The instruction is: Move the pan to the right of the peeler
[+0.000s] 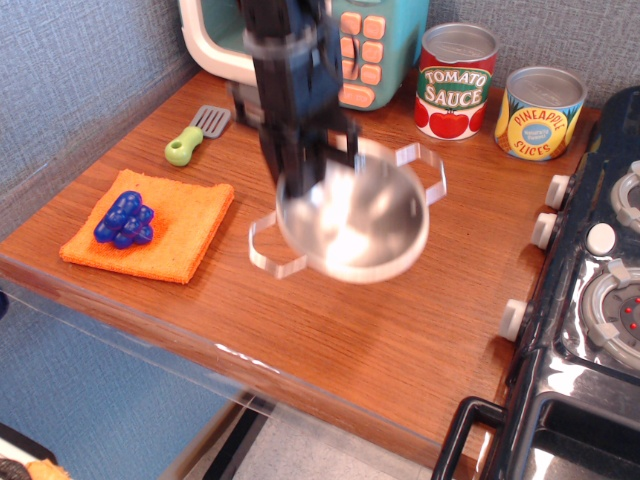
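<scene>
The pan [358, 215] is a shiny round steel bowl with two wire loop handles. It hangs tilted in the air above the middle of the table, motion-blurred. My gripper [300, 175] is shut on the pan's left rim and holds it up. The peeler [196, 133], with a lime-green handle and grey slotted head, lies on the table at the back left, to the left of the gripper and pan.
An orange cloth [150, 228] with blue toy grapes [124, 219] lies at the front left. A tomato sauce can [456, 81] and a pineapple can [540, 112] stand at the back right. A toy appliance [370, 45] stands behind. A black stove [590, 300] borders the right.
</scene>
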Robot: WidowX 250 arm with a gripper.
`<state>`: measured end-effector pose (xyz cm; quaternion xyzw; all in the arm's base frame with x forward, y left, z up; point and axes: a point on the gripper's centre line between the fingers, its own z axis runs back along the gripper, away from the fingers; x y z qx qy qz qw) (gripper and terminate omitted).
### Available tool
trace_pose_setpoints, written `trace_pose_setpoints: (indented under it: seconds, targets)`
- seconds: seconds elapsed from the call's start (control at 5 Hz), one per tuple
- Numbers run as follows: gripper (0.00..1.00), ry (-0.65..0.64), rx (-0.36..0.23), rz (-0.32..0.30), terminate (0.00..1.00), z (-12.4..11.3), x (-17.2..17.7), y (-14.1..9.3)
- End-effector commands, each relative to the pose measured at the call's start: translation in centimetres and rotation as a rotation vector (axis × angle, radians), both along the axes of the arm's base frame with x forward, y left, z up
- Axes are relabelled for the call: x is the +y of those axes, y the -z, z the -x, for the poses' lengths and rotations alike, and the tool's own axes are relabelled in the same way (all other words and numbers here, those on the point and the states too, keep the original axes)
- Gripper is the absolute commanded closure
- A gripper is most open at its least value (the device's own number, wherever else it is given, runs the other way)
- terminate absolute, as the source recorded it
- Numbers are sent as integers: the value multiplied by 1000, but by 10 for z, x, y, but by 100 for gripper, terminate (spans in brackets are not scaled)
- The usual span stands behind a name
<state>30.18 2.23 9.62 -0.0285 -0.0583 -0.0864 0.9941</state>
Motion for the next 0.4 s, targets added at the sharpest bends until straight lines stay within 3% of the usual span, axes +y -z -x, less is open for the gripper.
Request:
trace_pose_setpoints:
  seconds: [0.0, 0.2]
  targets:
    - [100, -265, -40, -32, 0, -67, 73, 7]
    - [100, -365, -4, -39, 0, -85, 102, 32]
